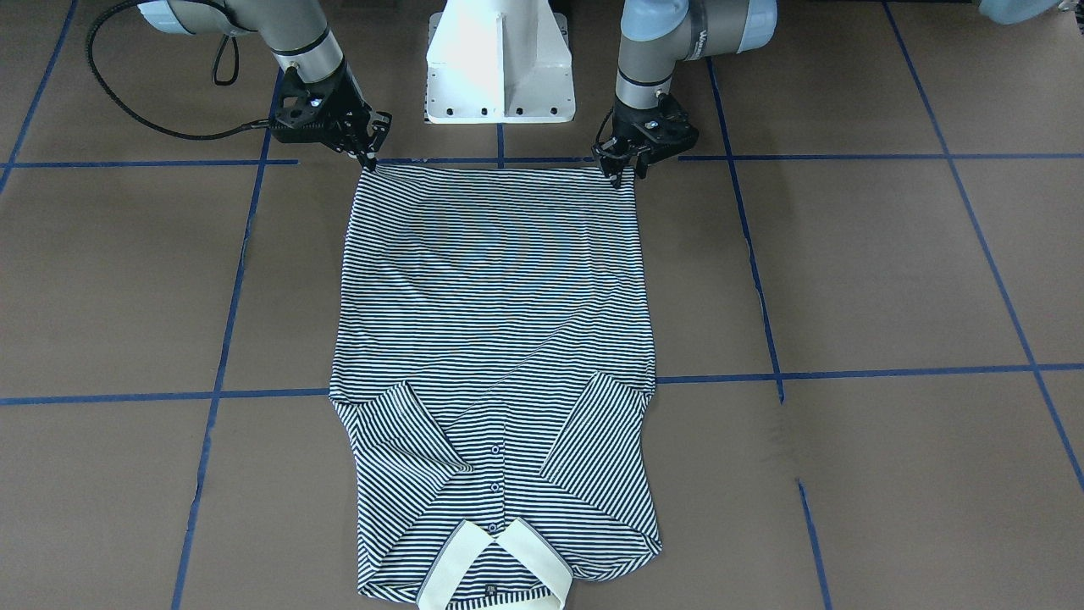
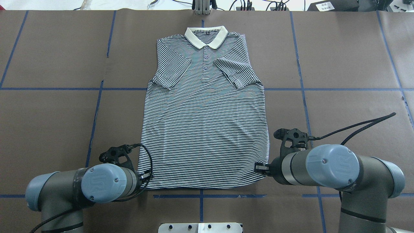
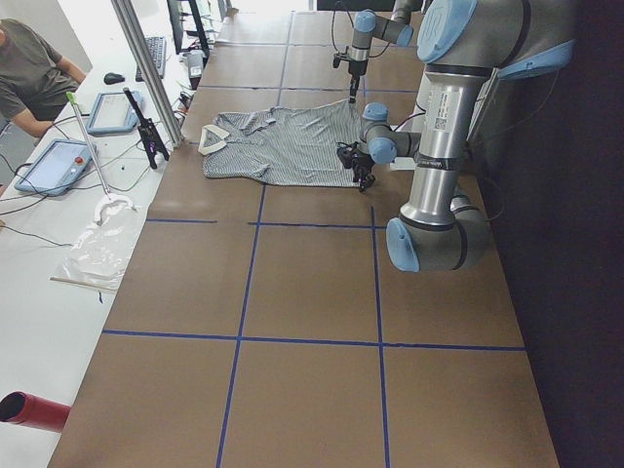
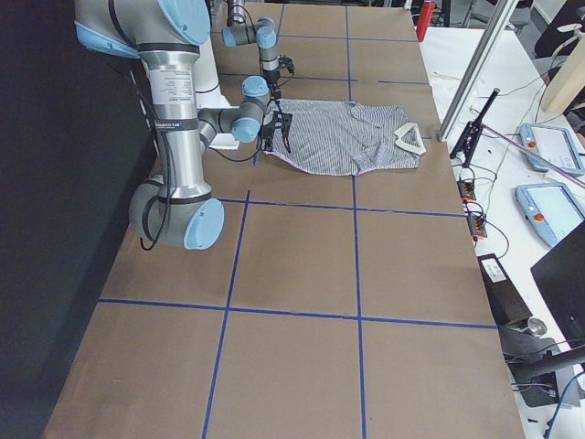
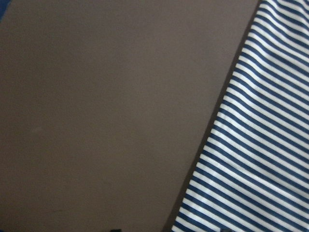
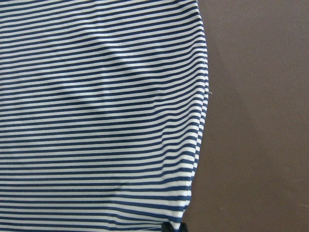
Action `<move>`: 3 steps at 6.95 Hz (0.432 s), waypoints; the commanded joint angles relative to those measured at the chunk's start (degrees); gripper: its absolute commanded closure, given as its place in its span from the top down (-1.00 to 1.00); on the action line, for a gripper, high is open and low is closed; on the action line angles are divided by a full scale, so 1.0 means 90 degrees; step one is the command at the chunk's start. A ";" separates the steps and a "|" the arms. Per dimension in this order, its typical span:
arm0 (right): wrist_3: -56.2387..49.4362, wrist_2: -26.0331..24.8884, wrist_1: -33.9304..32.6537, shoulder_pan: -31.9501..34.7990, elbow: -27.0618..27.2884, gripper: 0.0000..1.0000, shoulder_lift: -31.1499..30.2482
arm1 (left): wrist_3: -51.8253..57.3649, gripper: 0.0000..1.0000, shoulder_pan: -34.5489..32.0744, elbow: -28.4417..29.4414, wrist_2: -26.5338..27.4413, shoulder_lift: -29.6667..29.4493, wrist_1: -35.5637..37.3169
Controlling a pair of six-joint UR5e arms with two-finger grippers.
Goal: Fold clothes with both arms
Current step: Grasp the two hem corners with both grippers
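Step in hand: taking hold of the hem for the first lengthwise fold.

Nearest the robot's edge of the bench (image 2: 339, 64), both arms are down at the hem of the polo shirt (image 2: 203, 129), one at each bottom corner.

- Left end effector (image 1: 625, 172): released. Its fingers stand apart on either side of the hem corner, tips at the cloth, nothing clamped as far as I can see.
- Right end effector (image 1: 369, 159): tips touching the other hem corner. It is clenched on the cloth.

The shirt lies flat and face up along the middle of the bench. Farther out, the body is smooth with faint ripples. Both sleeves (image 2: 169, 72) are already folded in over the chest, beside the buttoned placket. The cream collar (image 2: 206, 37) is farthest out, close to the far edge.

Next move, my judgement: pinch the left end effector's corner firmly too. Then lift together at equal height and carry the hem out toward the collar, so the fold line stays square. An uneven grip would skew it.

Containers: none seen on the bench, nothing to log
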 commanded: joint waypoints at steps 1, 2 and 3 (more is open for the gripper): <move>-0.0001 0.0008 -0.0005 0.0025 0.0011 -1.00 -0.0011 | 0.0017 -0.91 -0.0002 -0.0054 -0.0025 -0.0043 0.0017; -0.0001 0.0017 -0.0005 0.0025 0.0002 -1.00 -0.0030 | 0.0017 -1.00 -0.0002 -0.0112 -0.0026 -0.0052 0.0026; -0.0001 0.0046 -0.0005 0.0044 0.0021 -1.00 -0.0040 | 0.0017 -1.00 -0.0021 -0.0306 -0.0035 -0.0052 0.0026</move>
